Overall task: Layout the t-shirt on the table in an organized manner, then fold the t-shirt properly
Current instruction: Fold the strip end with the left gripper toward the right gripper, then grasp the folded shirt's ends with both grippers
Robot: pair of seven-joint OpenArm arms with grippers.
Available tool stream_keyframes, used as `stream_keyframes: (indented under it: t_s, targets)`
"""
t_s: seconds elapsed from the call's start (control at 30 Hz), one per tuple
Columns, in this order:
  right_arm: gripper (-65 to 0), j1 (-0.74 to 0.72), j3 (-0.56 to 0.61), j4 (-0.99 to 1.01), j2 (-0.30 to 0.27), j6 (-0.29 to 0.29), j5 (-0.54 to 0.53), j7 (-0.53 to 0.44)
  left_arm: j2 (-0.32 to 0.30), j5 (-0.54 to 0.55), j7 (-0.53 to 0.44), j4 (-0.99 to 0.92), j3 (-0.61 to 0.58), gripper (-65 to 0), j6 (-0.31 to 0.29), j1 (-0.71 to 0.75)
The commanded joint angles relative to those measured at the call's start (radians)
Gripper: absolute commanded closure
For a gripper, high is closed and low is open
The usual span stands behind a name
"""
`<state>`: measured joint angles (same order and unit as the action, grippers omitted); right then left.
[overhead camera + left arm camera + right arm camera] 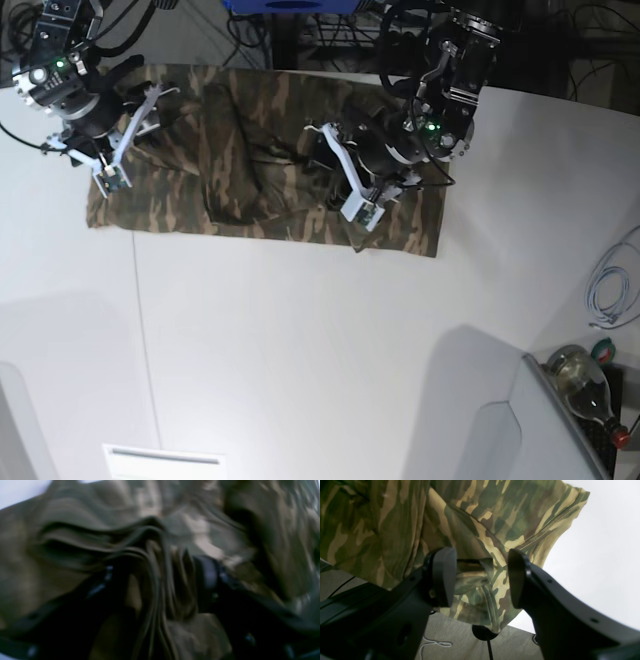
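The camouflage t-shirt (250, 150) lies spread, with wrinkles, along the far side of the white table (300, 350). My left gripper (330, 150) is down on the shirt's middle-right part. The left wrist view is blurred: the dark fingers (210, 580) stand apart with a bunch of folded t-shirt (162, 585) between them. My right gripper (135, 135) hovers at the shirt's left end. In the right wrist view it (481, 580) is open, both pads clear of the t-shirt's (482, 517) stitched sleeve hem seen between them. Bare table (607, 555) shows beside that sleeve.
A bottle (585, 385) and a coiled white cable (610, 290) sit off the table's right edge. Dark cables and equipment crowd the back behind the shirt. A thin dark seam (145, 350) runs down the tabletop. A white cord (435, 643) lies below the table edge.
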<state>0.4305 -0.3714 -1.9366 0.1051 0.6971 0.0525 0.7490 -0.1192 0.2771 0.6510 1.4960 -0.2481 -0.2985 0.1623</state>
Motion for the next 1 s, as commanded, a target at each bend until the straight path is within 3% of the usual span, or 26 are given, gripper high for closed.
stream_keyframes:
  t_s: [0.0, 0.33, 0.43, 0.53, 0.6, 0.7, 0.73, 0.8, 0.87, 0.97]
  targets:
    - [-30.6, 0.001, -0.002, -0.016, -0.002, 0.001, -0.01, -0.016, 0.005, 0.011, -0.015, 0.019, -0.02, -42.3, -0.008, -0.007]
    - [-30.6, 0.001, -0.002, -0.016, -0.002, 0.001, -0.01, -0.016, 0.003, 0.012, -0.013, 0.036, -0.187, -43.4, -0.008, -0.02]
    - [-30.6, 0.001, -0.011, -0.016, -0.003, 0.001, -0.01, -0.023, -0.024, 0.018, -0.013, 0.113, -0.119, -43.3, -0.008, 0.013]
    - [-30.6, -0.028, -0.145, -0.022, 0.009, 0.001, -0.029, -0.026, -0.067, 0.02, -0.013, 0.239, 0.049, -42.0, -0.008, 0.087]
    - [-31.2, -0.068, -0.294, -0.014, 0.015, 0.001, -0.13, -0.021, -0.087, 0.02, -0.013, 0.291, 0.2, -32.6, -0.014, 0.141]
    - [-33.8, -0.117, -0.469, 0.027, 0.011, 0.001, -0.3, -0.013, -0.119, 0.018, -0.015, 0.277, 0.401, -5.9, -0.015, 0.179]
    - [-36.5, -0.127, -0.502, 0.058, -0.009, 0.001, -0.342, -0.013, -0.129, 0.018, -0.018, 0.252, 0.462, 0.0, -0.015, 0.184]
    - [-42.0, -0.14, -0.512, 0.148, -0.069, 0.001, -0.414, 0.011, -0.149, 0.015, -0.02, 0.191, 0.559, 0.0, -0.015, 0.176]
    - [-42.9, -0.154, -0.512, 0.256, -0.127, 0.001, -0.514, 0.047, -0.175, 0.011, -0.026, 0.136, 0.609, 0.0, -0.015, 0.171]
    - [-42.9, -0.173, -0.512, 0.437, -0.201, 0.001, -0.675, 0.08, -0.215, 0.011, -0.116, 0.062, 0.613, 0.0, -0.015, 0.167]
